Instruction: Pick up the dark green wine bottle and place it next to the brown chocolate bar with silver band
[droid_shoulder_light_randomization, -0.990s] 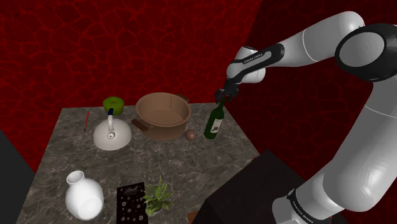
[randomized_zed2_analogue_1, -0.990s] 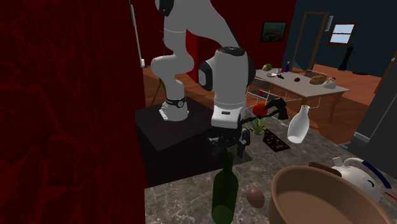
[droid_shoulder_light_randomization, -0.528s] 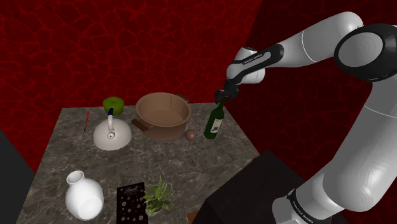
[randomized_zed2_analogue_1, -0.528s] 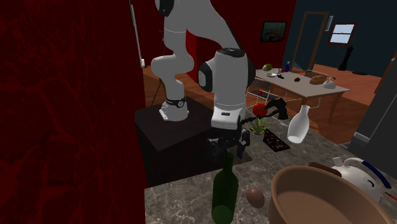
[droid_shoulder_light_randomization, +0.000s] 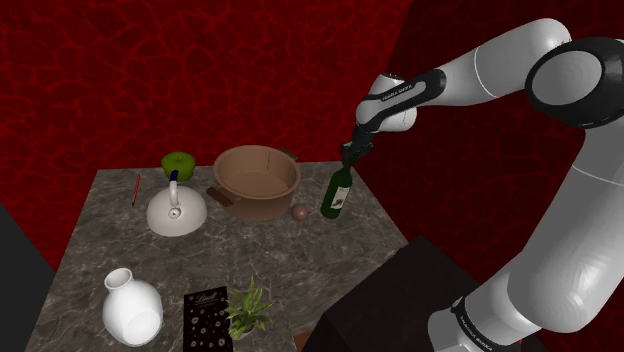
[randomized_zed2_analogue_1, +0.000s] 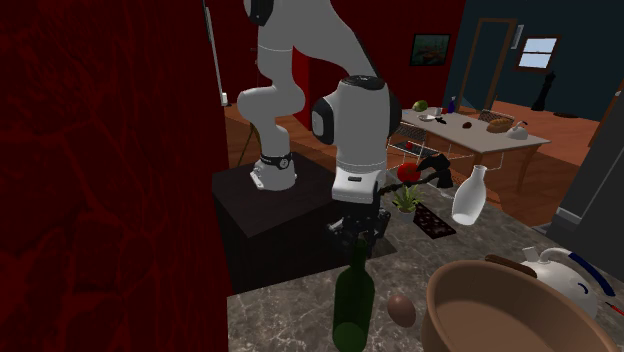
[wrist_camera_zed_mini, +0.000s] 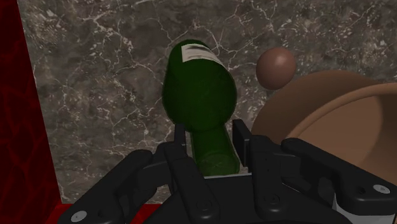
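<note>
Wine bottle (droid_shoulder_light_randomization: 337, 193), dark green with a pale label, upright on the marbled table (droid_shoulder_light_randomization: 330, 255). It stands directly beneath your gripper (droid_shoulder_light_randomization: 350, 154), its base on the stone.

In the wrist view you see the two black fingers (wrist_camera_zed_mini: 181, 137) set one on each side of the bottle's neck. A gap still shows between them and the glass, so the jaws are open around the neck, close under the mouth. The bottle's shoulder and label lie beyond the fingertips. In the second exterior view the gripper points straight down, and the neck rises between the jaws.

Small brown ball (droid_shoulder_light_randomization: 300, 211): on the table just beside the bottle's body, to one side of the jaws. Round brown pot (droid_shoulder_light_randomization: 257, 180): on that same side, past the ball and near the jaws.

Chocolate bar (droid_shoulder_light_randomization: 219, 196): a brown bar lying flat beside the potted plant, well apart from the pot and the jaws (you cannot make out its band). White kettle (droid_shoulder_light_randomization: 176, 212): just past the pot, on its side away from the jaws.
</note>
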